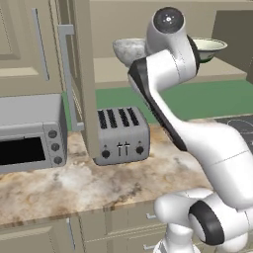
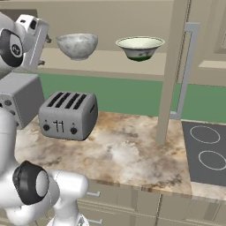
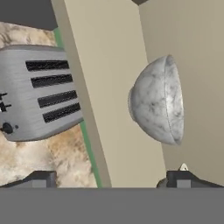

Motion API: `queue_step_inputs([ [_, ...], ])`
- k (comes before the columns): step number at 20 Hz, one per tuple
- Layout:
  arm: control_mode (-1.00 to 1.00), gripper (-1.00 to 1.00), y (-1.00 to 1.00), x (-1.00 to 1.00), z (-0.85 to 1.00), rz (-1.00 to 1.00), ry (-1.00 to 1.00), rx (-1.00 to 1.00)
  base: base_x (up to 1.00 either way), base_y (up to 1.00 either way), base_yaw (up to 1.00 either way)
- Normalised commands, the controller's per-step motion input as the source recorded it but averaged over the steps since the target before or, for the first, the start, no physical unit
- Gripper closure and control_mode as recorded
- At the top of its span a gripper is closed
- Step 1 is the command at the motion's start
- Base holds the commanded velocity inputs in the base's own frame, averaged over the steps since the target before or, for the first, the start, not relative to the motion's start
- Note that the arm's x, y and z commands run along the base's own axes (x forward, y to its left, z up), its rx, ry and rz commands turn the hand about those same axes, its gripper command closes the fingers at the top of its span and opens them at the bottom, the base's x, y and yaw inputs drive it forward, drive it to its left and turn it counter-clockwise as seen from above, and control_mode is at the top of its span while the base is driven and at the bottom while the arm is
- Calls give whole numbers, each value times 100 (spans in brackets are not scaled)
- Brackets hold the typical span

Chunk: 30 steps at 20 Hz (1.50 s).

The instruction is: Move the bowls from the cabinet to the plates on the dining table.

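The cabinet (image 2: 110, 62) stands open, and two bowls sit side by side on its shelf. The speckled silvery grey bowl (image 2: 77, 45) (image 1: 129, 49) is on the left. The cream bowl with a green outside (image 2: 140, 47) (image 1: 211, 48) is to its right, partly hidden by my arm in the left base view. My gripper (image 2: 44, 52) hangs at shelf height just left of the grey bowl, open and empty, not touching it. In the rolled hand view the grey bowl (image 3: 157, 100) lies ahead, between and beyond the spread fingertips (image 3: 41, 179). The plates and the dining table are out of view.
An open cabinet door (image 2: 172, 66) with a silver bar handle (image 2: 187, 66) juts out right of the bowls. Below on the marbled counter (image 2: 123, 150) stand a toaster (image 2: 68, 114) and a toaster oven (image 1: 29, 133). A dark cooktop (image 2: 205, 150) lies at the right.
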Motion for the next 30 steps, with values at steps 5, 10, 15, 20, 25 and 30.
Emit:
queue_step_inputs([
  [5, -100, -100, 0, 65, -1, -14, 0, -6, 0, 0, 0],
  [10, -100, -100, 0, 61, -5, -15, 0, -4, 0, 0, 0],
  [15, -100, -100, 4, 48, -1, -14, 0, -4, 0, 0, 0],
  [20, -100, -100, 0, 48, 0, -13, 0, -1, 0, 0, 0],
  [25, -100, -100, 0, 41, -4, -10, 0, 0, 0, 0, 0],
  [30, -100, -100, 0, 25, -8, -5, 0, 0, 0, 0, 0],
])
